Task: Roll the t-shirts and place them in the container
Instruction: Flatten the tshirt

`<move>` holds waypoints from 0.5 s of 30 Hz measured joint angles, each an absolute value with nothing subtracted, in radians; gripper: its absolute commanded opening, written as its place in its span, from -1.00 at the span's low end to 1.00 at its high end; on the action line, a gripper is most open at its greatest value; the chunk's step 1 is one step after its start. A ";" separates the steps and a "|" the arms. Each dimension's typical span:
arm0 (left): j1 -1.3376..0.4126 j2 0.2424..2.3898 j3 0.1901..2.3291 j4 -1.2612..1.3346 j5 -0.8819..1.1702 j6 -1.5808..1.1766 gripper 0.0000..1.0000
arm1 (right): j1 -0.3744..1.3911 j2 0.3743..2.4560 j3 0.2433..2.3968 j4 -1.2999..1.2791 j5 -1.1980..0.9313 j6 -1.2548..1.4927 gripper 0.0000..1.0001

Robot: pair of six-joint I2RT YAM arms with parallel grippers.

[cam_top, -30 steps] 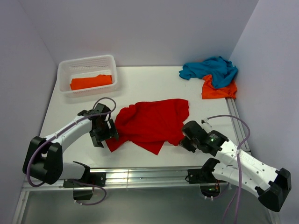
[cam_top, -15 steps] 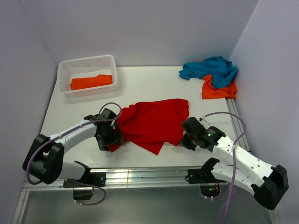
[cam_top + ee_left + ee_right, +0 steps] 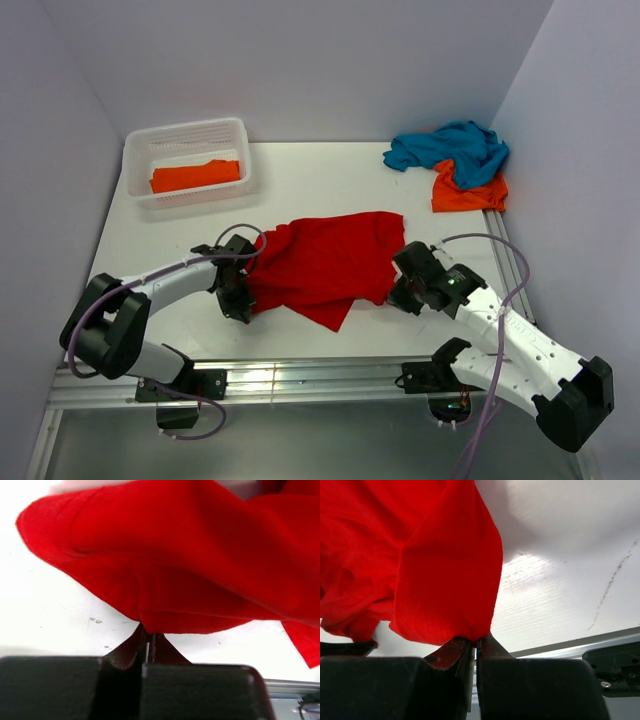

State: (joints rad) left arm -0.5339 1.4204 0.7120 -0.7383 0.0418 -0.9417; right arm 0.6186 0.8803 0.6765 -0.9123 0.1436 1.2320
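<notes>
A bright red t-shirt (image 3: 325, 265) lies crumpled in the middle of the white table (image 3: 330, 185). My left gripper (image 3: 243, 291) is at its left edge, jaws shut on a fold of the red cloth (image 3: 165, 615). At the shirt's right edge my right gripper (image 3: 400, 290) is shut on another pinch of the red cloth (image 3: 445, 610). A teal blue t-shirt (image 3: 452, 148) lies bunched over an orange t-shirt (image 3: 468, 192) at the back right. Another orange t-shirt (image 3: 195, 176) lies folded in the basket.
A white lattice basket (image 3: 186, 135) stands at the back left of the table. A metal rail (image 3: 300, 375) runs along the near edge by the arm bases. Lilac walls close in the left, back and right.
My left gripper slid right to the shirt's left edge and closed on the cloth. The right gripper kept its hold and shifted slightly, pulling that edge up.
</notes>
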 measured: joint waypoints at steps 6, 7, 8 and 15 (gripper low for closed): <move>-0.553 1.460 0.775 -0.797 -0.014 -0.939 -0.99 | 0.529 0.929 0.795 -0.938 0.118 1.147 -1.00; -0.553 1.460 0.802 -0.823 -0.031 -0.937 -0.99 | 0.508 0.940 0.824 -0.942 0.110 1.123 -1.00; -0.553 1.460 0.834 -0.848 -0.048 -0.936 -0.99 | 0.487 0.953 0.852 -0.949 0.097 1.099 -1.00; -0.517 1.460 1.203 -1.010 -0.168 -0.897 -0.99 | 0.285 1.164 1.192 -1.043 -0.048 0.884 -1.00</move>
State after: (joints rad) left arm -0.5167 1.4601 1.2030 -1.0096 -0.1677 -0.8967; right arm 0.2848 1.1645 1.1915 -1.0428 -0.0483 0.8837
